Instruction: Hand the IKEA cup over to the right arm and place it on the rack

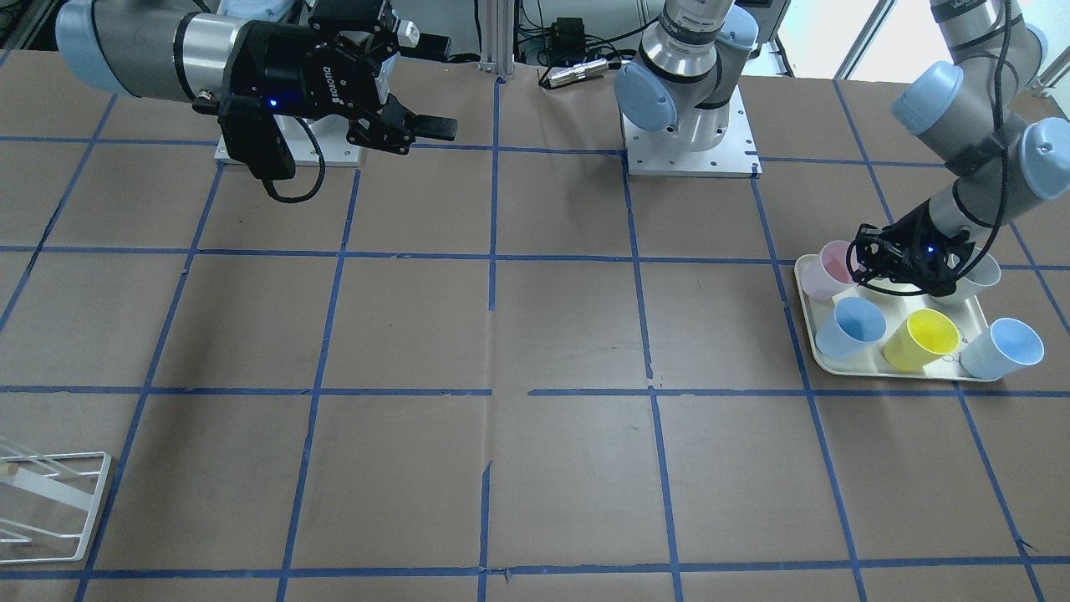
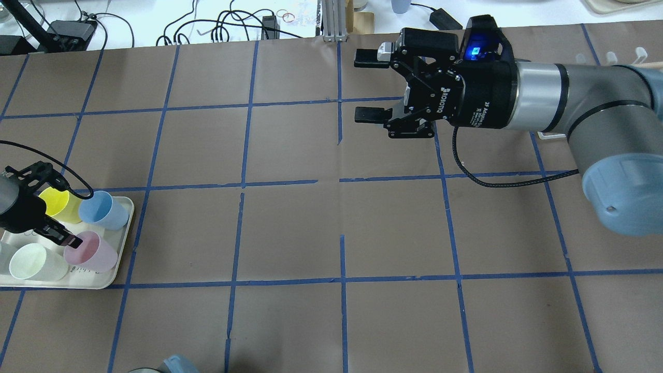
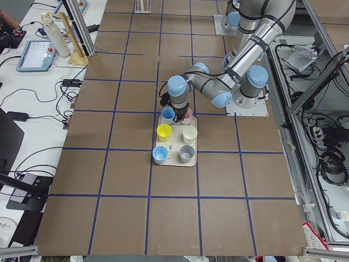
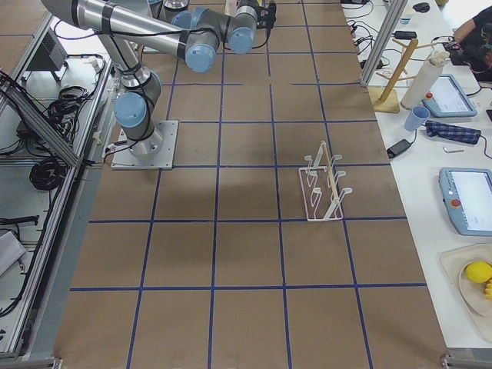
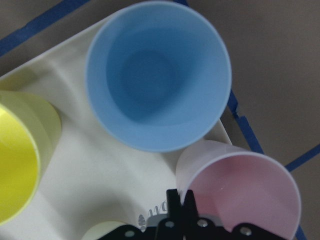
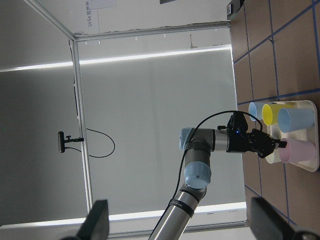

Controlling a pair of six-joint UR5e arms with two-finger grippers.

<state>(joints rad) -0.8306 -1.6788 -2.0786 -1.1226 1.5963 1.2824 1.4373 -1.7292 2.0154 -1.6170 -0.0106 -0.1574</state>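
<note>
we find the left end effector [image 5: 181, 200] pinched on the rim of the ikea cup [image 2: 92, 252], which stands at 4 o'clock on the tray [image 2: 109, 278]. the right end effector [image 2: 370, 85] gapes wide. we advise a straight lift, clear of the blue cup [image 2: 106, 210] at 12 o'clock.

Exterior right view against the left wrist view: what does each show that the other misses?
Only exterior right shows the rack, no cup on it, and the right arm. Only the left wrist view shows the IKEA cup on the tray beside a blue cup, the left hand closed on its rim. Both share just the brown table with blue tape lines.
</note>
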